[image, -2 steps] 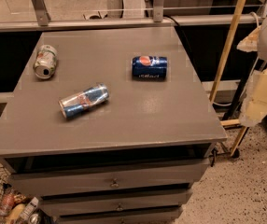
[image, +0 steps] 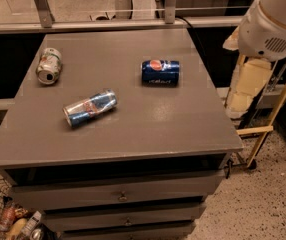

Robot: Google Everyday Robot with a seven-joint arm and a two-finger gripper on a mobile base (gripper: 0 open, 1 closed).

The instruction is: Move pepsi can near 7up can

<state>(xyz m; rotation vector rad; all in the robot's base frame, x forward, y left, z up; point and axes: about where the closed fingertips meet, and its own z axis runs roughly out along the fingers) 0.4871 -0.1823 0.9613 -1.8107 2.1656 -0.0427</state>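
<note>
The grey table top (image: 148, 129) holds 3 cans, all lying down: 1 pepsi can (image: 160, 72) toward the back right corner, 1 7up can (image: 49, 65) at the left edge, and 1 silver-and-blue can (image: 90, 107) left of centre. The gripper (image: 245, 91) hangs beyond the right edge, and it is open. It should probably close across the pepsi can's round body, lest it roll.
</note>
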